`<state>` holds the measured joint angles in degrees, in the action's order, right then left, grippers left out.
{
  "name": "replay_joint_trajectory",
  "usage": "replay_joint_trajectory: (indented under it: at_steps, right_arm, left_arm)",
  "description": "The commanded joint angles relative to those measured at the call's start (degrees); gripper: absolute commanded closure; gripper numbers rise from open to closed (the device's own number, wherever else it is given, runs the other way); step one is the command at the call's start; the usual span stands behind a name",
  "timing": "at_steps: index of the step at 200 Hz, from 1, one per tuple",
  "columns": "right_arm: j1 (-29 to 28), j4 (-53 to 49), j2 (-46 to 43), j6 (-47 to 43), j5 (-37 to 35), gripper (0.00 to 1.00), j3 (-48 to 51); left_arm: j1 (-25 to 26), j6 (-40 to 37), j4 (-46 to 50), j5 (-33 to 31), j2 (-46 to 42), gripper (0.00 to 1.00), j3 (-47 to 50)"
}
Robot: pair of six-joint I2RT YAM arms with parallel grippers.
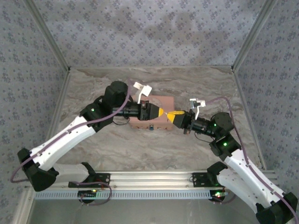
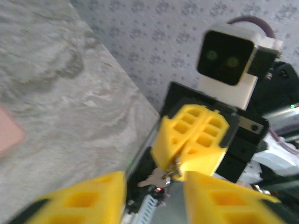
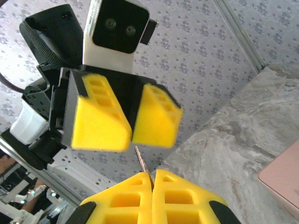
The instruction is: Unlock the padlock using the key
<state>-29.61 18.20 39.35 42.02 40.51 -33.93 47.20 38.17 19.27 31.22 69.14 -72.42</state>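
My two grippers face each other tip to tip above the pink tin (image 1: 152, 119). The right gripper (image 3: 153, 175) is shut on the key (image 3: 142, 161), whose thin blade sticks out toward the left gripper (image 3: 131, 137). In the left wrist view the key (image 2: 159, 178) hangs from the right gripper's closed tips (image 2: 180, 164). The left gripper (image 2: 155, 186) is open, its yellow fingers (image 2: 93, 196) apart with nothing between them, just short of the key. A tiny bluish padlock (image 1: 153, 126) sits at the tin's near edge, below the grippers.
The pink tin (image 3: 282, 179) lies on the marbled tabletop (image 1: 117, 149) near its middle. Patterned walls (image 1: 149, 32) close in the back and both sides. An aluminium rail (image 1: 149, 177) with the arm bases runs along the near edge.
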Motion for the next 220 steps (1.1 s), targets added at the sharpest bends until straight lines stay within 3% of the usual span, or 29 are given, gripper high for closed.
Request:
replay_joint_trajectory:
  at_steps: [1,18,70,138,180,220]
  right_arm:
    - [0.5,-7.3,-0.8,-4.8,-1.7,1.00,-3.8]
    - [0.9,-12.3,-0.4,-8.0,-3.0,1.00,-5.5]
    - [4.3,-25.0,5.2,-15.9,-10.5,1.00,-11.3]
    - [7.9,-29.3,21.9,-24.4,-19.8,1.00,-17.8]
    - [8.3,-27.9,32.4,-26.6,-28.2,1.00,-20.8]
    - [9.4,-28.7,46.3,-29.8,-33.6,1.00,-30.1]
  left_arm:
    - [-2.5,2.4,-1.4,-5.3,-5.0,0.47,3.1]
    - [-3.4,2.4,0.1,-8.3,-7.0,0.40,5.2]
    - [-2.6,2.0,3.7,-16.8,-8.5,0.37,13.8]
    - [0.2,6.6,-11.1,-26.9,-4.6,0.27,31.9]
    - [-1.0,5.4,-18.3,-30.8,0.2,0.20,34.5]
    - [-1.4,3.1,-26.7,-31.2,4.1,0.12,37.7]
